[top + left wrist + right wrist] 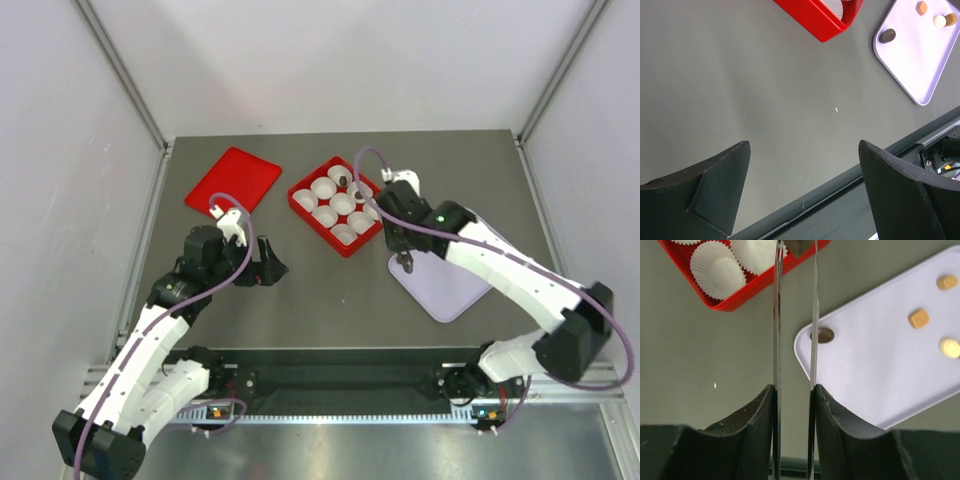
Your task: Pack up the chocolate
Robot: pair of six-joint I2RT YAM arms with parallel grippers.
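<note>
My right gripper (404, 262) hangs over the left corner of the lavender tray (450, 285). Its thin metal fingers (777, 315) are shut on a dark brown chocolate (799, 246) at their tips. On the tray lie another dark chocolate (824, 335) and four lighter ones (918, 318). The red box (300, 210) holds white paper cups (716, 270), two with a dark piece (343, 180) in each. My left gripper (804, 145) is open and empty, well above the bare table left of the box.
A red lid (233, 180) lies flat at the back left. The table's front rail (840, 185) runs just beyond the left fingers. Grey walls and aluminium posts enclose the table.
</note>
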